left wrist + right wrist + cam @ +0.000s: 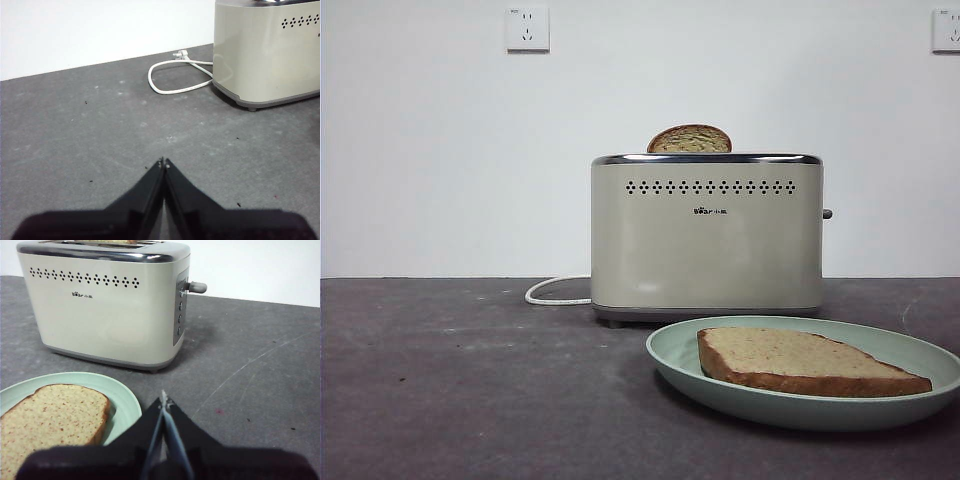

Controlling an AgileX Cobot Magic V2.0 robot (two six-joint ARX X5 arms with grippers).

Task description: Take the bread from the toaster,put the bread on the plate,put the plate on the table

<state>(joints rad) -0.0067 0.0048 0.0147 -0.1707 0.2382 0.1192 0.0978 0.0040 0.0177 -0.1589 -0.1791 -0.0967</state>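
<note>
Seemingly the job is finished: front view shows one bread flat on one plate, plate on the table, one toaster behind with a second slice; left claw closed, empty, toaster ahead; right claw closed, empty, plate just beside; nothing remains, I judge.

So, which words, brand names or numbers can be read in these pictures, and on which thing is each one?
Small dark logo on the boxy cream-beige toaster, under its row of black dots: too small to read for certain.
No other text shows on the pale mint-green plate, the bread slice or the wall sockets.
</note>
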